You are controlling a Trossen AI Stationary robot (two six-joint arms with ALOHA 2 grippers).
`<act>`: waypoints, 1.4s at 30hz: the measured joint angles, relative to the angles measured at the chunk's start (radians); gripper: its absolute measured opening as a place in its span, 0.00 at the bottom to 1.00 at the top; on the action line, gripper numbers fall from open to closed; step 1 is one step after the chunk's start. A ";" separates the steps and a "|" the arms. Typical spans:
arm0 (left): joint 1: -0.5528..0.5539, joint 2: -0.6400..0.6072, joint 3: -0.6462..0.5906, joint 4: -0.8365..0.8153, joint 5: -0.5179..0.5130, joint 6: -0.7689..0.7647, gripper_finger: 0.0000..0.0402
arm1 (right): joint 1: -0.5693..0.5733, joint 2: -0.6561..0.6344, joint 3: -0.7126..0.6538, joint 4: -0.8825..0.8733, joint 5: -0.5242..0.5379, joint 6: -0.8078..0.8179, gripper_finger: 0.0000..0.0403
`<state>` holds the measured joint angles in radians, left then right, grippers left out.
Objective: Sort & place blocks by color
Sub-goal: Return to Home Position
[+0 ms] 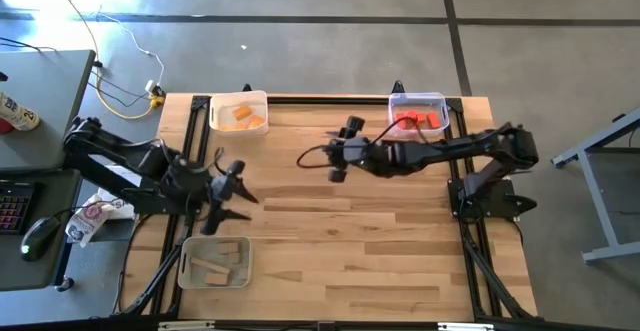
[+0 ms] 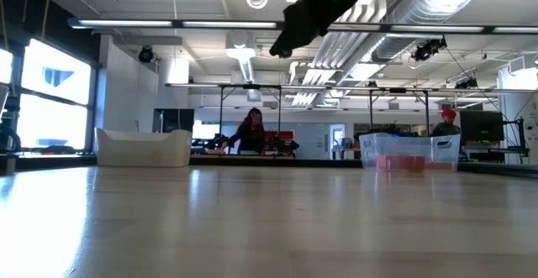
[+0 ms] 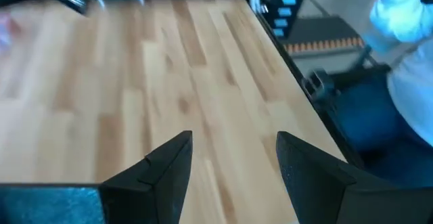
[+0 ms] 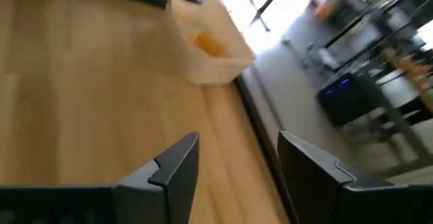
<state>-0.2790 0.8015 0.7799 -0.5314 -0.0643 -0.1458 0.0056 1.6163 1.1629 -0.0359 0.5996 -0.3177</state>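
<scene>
Both arms hang over the bare table [image 1: 380, 241] with nothing in them: the left gripper [image 1: 232, 195] has its fingers about half open, and so does the right gripper [image 1: 341, 150]. The tan blocks [image 1: 218, 262] lie in a grey tray [image 1: 184, 261] close beside the left gripper. The orange blocks [image 1: 243, 117] sit in a pale tray [image 1: 213, 114] ahead of the right gripper's fingertips, and the red blocks [image 1: 418, 122] in a clear tray [image 1: 418, 97] back along its arm.

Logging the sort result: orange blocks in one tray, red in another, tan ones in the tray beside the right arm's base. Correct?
Not quite: the high view shows the tan blocks in the tray on the left arm's side, near the left gripper. Orange blocks and red blocks each have another tray.
</scene>
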 joint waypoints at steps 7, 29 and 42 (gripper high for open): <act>0.095 -0.093 -0.091 0.154 0.027 0.135 0.50 | -0.090 -0.151 0.000 -0.292 -0.323 0.183 0.46; 0.264 -0.390 -0.530 0.554 0.083 0.131 0.50 | -0.135 -0.683 -0.481 -0.172 -0.250 0.343 0.46; 0.319 -0.619 -0.639 0.561 0.104 0.136 0.50 | -0.063 -1.037 -0.735 -0.050 -0.250 0.425 0.46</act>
<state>0.0395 0.1821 0.1411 0.0292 0.0396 -0.0102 -0.0574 0.5789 0.4277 -0.0855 0.3496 0.1074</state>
